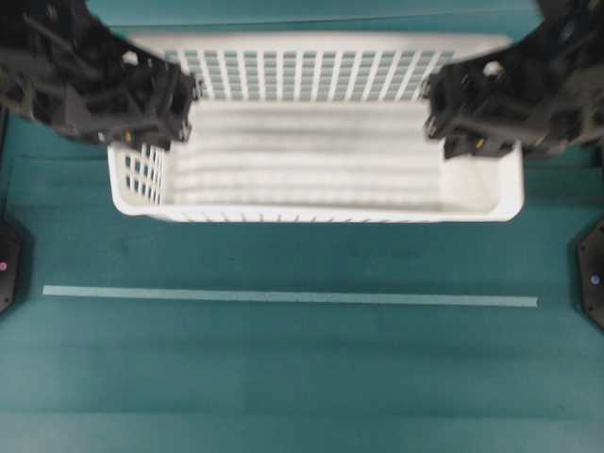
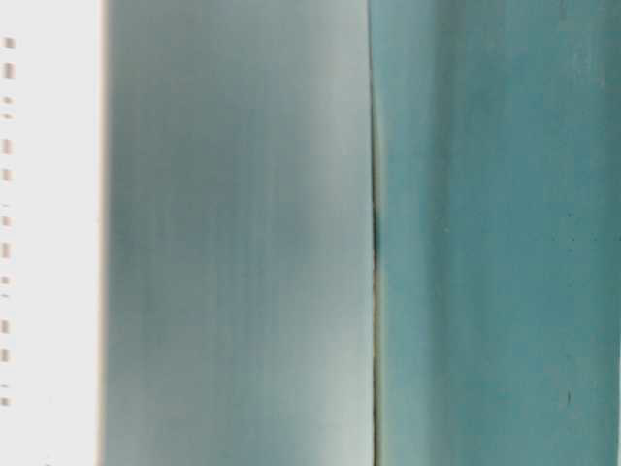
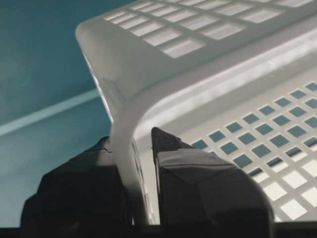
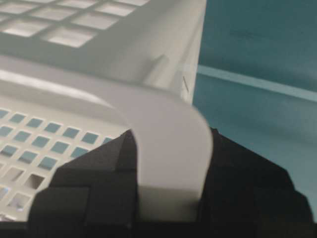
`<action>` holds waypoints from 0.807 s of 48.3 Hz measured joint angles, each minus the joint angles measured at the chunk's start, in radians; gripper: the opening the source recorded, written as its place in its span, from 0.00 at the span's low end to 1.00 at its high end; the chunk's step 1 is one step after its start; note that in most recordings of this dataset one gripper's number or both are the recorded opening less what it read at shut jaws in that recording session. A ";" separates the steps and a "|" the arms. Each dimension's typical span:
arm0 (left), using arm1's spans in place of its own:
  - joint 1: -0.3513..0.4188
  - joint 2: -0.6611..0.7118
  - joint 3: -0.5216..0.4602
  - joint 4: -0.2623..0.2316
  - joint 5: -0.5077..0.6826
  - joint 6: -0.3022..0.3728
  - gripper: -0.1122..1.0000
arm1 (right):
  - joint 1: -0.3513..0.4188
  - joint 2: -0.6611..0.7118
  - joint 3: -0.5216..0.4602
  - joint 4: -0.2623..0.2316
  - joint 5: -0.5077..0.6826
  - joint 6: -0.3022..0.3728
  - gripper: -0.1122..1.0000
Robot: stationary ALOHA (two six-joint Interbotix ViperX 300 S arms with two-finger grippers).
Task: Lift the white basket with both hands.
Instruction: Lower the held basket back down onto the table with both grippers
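The white basket [image 1: 311, 215] spans the upper middle of the overhead view, blurred, its slotted far wall and pale floor showing. My left gripper [image 1: 159, 111] is shut on its left short rim, and my right gripper [image 1: 451, 111] is shut on its right short rim. In the left wrist view the rolled rim of the basket [image 3: 148, 59] passes between the two black fingers of the left gripper [image 3: 132, 144]. In the right wrist view the rim of the basket [image 4: 124, 54] curves down between the fingers of the right gripper [image 4: 171, 148]. The teal table shows beyond both rims.
A thin white tape line [image 1: 283, 296] runs across the teal table [image 1: 302, 377] in front of the basket. Black arm bases sit at the left edge [image 1: 8, 264] and right edge [image 1: 593, 274]. The table-level view is a close blur of white, grey and teal.
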 measured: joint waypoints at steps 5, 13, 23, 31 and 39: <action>0.000 -0.015 0.084 -0.002 -0.063 0.000 0.14 | -0.005 -0.008 0.064 0.003 -0.054 0.000 0.28; 0.000 -0.025 0.184 -0.006 -0.158 -0.023 0.14 | -0.011 -0.012 0.129 0.008 -0.095 -0.011 0.28; 0.002 -0.025 0.276 -0.006 -0.225 -0.028 0.14 | -0.012 -0.006 0.204 0.008 -0.184 -0.015 0.28; 0.006 -0.025 0.347 -0.006 -0.276 -0.026 0.14 | -0.012 0.017 0.275 0.008 -0.272 -0.015 0.28; 0.008 -0.023 0.400 -0.008 -0.305 -0.028 0.14 | -0.012 0.038 0.311 0.011 -0.305 -0.015 0.28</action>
